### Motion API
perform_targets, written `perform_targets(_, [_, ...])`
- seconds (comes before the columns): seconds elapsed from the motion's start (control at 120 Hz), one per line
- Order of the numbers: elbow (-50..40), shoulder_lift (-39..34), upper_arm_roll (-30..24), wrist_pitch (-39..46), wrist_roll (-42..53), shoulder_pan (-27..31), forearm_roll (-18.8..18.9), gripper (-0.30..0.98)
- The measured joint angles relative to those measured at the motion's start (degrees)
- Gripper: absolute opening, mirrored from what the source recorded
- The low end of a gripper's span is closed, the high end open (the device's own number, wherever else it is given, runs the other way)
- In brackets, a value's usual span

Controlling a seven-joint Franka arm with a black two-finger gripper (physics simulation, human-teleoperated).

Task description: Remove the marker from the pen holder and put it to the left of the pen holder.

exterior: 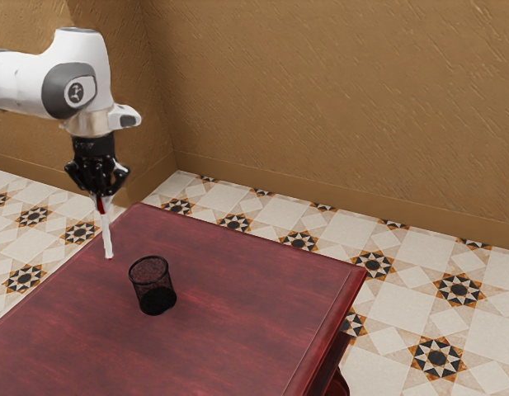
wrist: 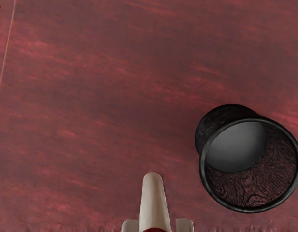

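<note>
My gripper point(exterior: 100, 195) is at the exterior view's left, pointing down and shut on the marker point(exterior: 106, 238), which hangs nearly upright with its white end lowest and red near the fingers. The black mesh pen holder point(exterior: 153, 286) stands upright on the table, lower and toward the exterior view's right from the marker. In the wrist view the marker point(wrist: 153, 203) reaches out from the gripper point(wrist: 157, 226), apart from the pen holder point(wrist: 203, 166). The holder's open top shows nothing inside. The gap between marker tip and tabletop is hard to judge.
The dark red table point(exterior: 229, 330) bears the pen holder near its middle. Its far corner lies behind the holder in the exterior view. Patterned floor tiles point(exterior: 402, 256) and a brown wall point(exterior: 336, 107) are beyond the table edges.
</note>
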Motion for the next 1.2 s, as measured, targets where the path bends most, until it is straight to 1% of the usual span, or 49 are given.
perform_targets(0.083, [3.67, 6.77, 1.97, -7.24, 0.36, 0.87, 1.38, -0.10])
perform_targets(0.167, [8.28, 15.08, 3.67, -13.55, 0.74, 0.19, 2.88, -0.10])
perform_targets(0.25, [16.50, 25.01, 4.20, -18.64, 1.13, -0.07, 4.64, -0.10])
perform_targets(0.292, [19.31, 28.76, 4.28, -20.83, 1.33, -0.09, 5.11, -0.10])
perform_targets(0.35, [20.99, 31.55, 4.32, -23.29, 1.55, 0.01, 5.61, -0.10])
perform_targets(0.442, [21.71, 32.80, 4.34, -26.13, 1.87, 0.76, 6.04, -0.10])
perform_targets(0.458, [21.76, 32.92, 4.35, -26.52, 1.93, 0.96, 6.08, -0.08])
perform_targets(0.633, [22.43, 33.87, 4.30, -29.20, 2.25, 2.98, 5.71, 0.30])
perform_targets(0.733, [22.65, 33.31, 4.17, -28.91, 2.36, 3.62, 4.95, 0.45])
perform_targets(0.8, [22.71, 29.22, 3.44, -27.63, 2.49, 3.65, 3.16, 0.51])
perform_targets(0.833, [22.70, 25.82, 1.60, -26.62, 2.53, 3.66, 2.14, 0.54])
perform_targets(0.908, [22.57, 17.01, -4.57, -24.31, 2.48, 3.42, 0.76, 0.58])
perform_targets(1.008, [22.47, 10.21, -9.03, -20.76, 2.38, 2.86, -0.24, 0.62])
perform_targets(1.075, [22.50, 7.15, -10.16, -19.08, 2.44, 2.85, -0.63, 0.64])
perform_targets(1.125, [20.23, 3.17, -10.46, -17.74, 2.51, 2.59, -0.74, 0.65])
perform_targets(1.2, [18.66, 0.54, -7.32, -16.30, 2.59, -1.43, -1.21, 0.66])
